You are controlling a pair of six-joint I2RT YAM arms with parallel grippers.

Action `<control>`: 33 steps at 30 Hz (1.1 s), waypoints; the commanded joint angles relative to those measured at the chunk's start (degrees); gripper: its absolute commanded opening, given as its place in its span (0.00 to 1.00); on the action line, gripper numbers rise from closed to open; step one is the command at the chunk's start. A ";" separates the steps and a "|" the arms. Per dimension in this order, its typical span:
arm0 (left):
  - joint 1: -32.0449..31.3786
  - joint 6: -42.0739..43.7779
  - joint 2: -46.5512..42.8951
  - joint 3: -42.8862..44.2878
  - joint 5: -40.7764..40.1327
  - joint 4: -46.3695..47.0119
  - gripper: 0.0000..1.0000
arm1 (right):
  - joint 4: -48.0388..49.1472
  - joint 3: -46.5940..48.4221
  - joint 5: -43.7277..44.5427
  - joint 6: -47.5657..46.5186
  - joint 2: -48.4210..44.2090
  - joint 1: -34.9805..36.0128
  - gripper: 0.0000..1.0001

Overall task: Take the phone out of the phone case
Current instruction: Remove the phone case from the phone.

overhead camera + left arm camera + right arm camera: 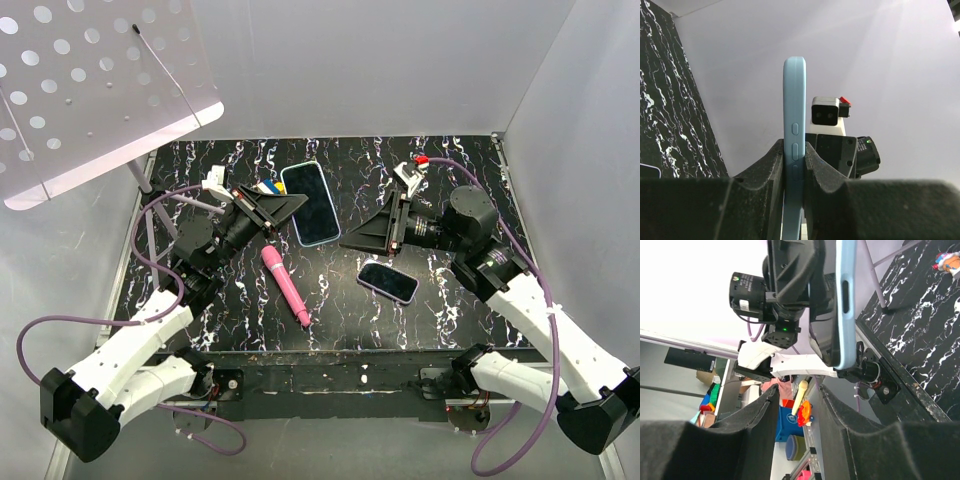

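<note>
The left gripper is clamped on the long left edge of the light-blue phone case, holding it above the far middle of the marbled table. The right gripper, just right of the case, stands open and empty. A dark-screened phone lies flat near it.

No legible text or labels

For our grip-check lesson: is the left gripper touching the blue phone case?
Touching. In the left wrist view the left gripper clamps the blue phone case, both fingers pressed against its sides with no gap.
</note>
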 commanded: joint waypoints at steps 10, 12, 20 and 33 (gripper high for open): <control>0.30 -2.33 -1.29 -0.88 0.14 6.14 0.00 | 4.01 3.46 1.06 0.03 1.97 -0.50 0.42; 0.21 -2.33 -1.29 -0.79 0.23 6.23 0.00 | 3.66 3.37 1.41 -0.23 2.32 -0.67 0.42; 0.21 -4.17 -0.15 -0.88 1.45 8.51 0.00 | 4.27 2.75 2.03 -0.58 3.90 -1.38 0.42; 0.12 -6.98 0.47 -1.76 5.32 14.05 0.00 | 2.52 3.10 4.57 -1.11 7.77 -2.08 0.41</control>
